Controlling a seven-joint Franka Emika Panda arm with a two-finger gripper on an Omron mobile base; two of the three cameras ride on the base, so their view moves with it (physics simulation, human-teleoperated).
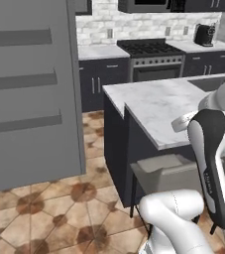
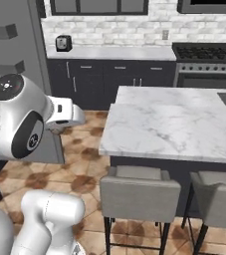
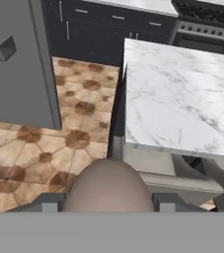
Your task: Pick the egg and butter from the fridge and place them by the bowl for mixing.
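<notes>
A greyish-brown egg (image 3: 108,185) sits between the two dark fingertips (image 3: 47,202) at the bottom of the hand view. My gripper (image 3: 106,202) is shut on it. The hand hangs over the tiled floor, between the open grey door of the fridge (image 3: 19,64) on the left and the marble island on the right. The fridge door with its flat shelves also stands at the left in the left base view (image 1: 29,94) and the right base view (image 2: 10,64). The butter and the bowl are out of view.
A white marble island counter (image 3: 182,99) (image 1: 158,104) (image 2: 169,124) lies just right of the hand. Grey stools (image 2: 139,191) stand along its near side. At the back wall are dark cabinets, a stove (image 1: 151,57), a toaster (image 2: 63,43) and a coffee machine (image 1: 203,34).
</notes>
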